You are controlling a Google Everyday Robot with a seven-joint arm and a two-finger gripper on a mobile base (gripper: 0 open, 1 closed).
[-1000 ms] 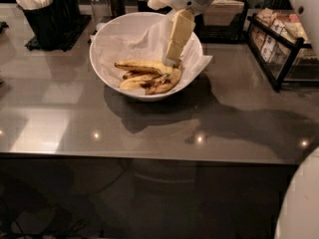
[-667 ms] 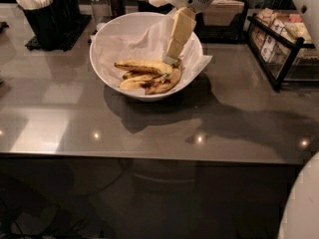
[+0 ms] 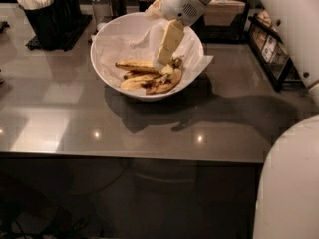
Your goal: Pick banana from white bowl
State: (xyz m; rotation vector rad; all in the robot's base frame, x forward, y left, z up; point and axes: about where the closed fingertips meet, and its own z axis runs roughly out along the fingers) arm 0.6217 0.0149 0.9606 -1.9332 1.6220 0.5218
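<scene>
Several bananas lie together at the bottom of the white bowl (image 3: 102, 76), which stands on the grey desk (image 3: 149, 128) and is lined with crumpled paper (image 3: 197, 59). The banana (image 3: 135, 64) that the task means seems to be the long, brown-streaked one on the far side of the heap, reaching from the left part of the bowl towards its middle. 2 shorter, darker ones lie just in front of it, touching each other.

The gripper (image 3: 163, 59) comes down from above the bowl's far right rim and hangs over the bowl's inside. In the view its tip lines up with the banana's right end. It is wide apart, not clamped on the fruit. Whether there is contact cannot be confirmed.

In my judgement the step in hand is the reach and grasp, and no lift has begun, because the banana rests in the bowl. The next move calls for a firm hold on this 1 banana only, then a straight rise clear of the bowl's rim, without dragging the paper or the neighbours. A black holder (image 3: 47, 19) stands left of the bowl, well apart.
</scene>
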